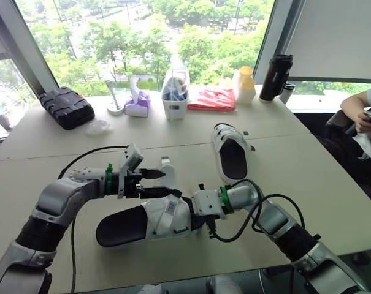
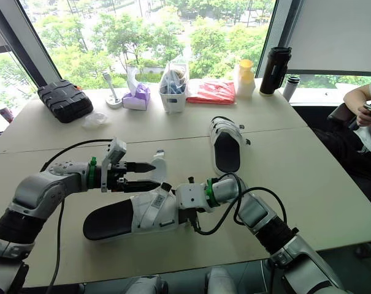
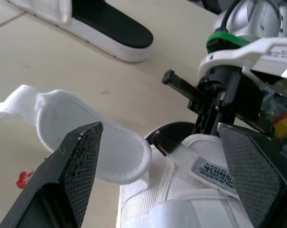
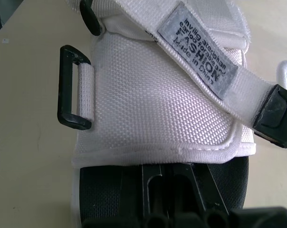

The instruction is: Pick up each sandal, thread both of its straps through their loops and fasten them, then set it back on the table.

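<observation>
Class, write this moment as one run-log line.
stage: strap threading, near sandal | left gripper: open, loose strap between fingers | right gripper: at near sandal's upper | far sandal: lying on table

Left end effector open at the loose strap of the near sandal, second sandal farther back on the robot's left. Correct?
One thing is off: the second sandal lies farther back on the robot's right, not its left, as the left eye view shows. The rest stands: the left end effector is open at the loose strap of the near sandal.
</observation>
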You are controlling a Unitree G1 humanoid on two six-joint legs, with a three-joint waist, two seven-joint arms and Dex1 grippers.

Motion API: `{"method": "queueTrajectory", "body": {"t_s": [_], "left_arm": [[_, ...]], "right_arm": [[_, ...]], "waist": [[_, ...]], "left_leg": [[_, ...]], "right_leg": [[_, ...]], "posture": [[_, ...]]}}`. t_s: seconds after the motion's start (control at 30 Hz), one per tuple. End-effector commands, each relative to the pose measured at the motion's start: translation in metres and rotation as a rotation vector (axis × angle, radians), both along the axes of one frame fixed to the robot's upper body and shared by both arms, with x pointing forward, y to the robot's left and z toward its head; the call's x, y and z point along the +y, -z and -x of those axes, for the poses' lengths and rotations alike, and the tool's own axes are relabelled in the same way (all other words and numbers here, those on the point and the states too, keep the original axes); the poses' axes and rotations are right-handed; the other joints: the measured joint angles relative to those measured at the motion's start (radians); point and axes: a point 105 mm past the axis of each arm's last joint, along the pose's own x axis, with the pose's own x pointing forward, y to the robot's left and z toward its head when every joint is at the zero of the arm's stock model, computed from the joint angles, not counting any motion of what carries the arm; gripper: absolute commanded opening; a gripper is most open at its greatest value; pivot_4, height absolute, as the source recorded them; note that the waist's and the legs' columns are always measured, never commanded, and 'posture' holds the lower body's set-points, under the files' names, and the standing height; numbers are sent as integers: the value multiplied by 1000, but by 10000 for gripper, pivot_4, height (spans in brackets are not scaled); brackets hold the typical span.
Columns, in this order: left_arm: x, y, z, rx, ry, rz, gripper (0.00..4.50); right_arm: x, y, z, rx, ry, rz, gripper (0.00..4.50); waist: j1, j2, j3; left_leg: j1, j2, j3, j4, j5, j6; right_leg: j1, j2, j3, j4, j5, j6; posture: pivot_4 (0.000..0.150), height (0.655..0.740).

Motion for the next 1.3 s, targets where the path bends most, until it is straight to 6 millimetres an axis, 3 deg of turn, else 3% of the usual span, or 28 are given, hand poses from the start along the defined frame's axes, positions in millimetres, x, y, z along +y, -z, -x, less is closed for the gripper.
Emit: {"method": "queueTrajectory", "body": {"t_s": [0.03,0.67,0.77,0.97,1.3], "left_arm": [[-9,0,2,-20,100,-36,39885],[-32,14,2,73,187,-84,39885],[-34,11,2,88,181,-60,32065],[-34,9,0,85,162,-37,1558],[-23,-22,-4,-26,94,140,317]], "right_arm": [[-24,51,2,101,91,189,0],[-27,53,2,97,99,197,0],[-27,54,2,95,97,201,0],[-27,53,2,95,95,199,0],[-26,53,3,100,97,195,0]], "waist": [[0,0,0],[1,0,0],[1,0,0],[1,0,0],[1,0,0]], "left_leg": [[0,0,0,0,0,0],[1,1,-2,1,0,0],[1,1,-2,1,0,0],[1,1,-2,1,0,0],[1,1,-3,1,0,0]], "right_leg": [[0,0,0,0,0,0],[0,1,0,2,1,3],[0,1,0,2,1,3],[0,1,0,3,2,3],[0,1,0,3,2,3]], "posture": [[1500,7400],[1500,7400],[1500,7400],[1500,7400],[1500,7400]]}}
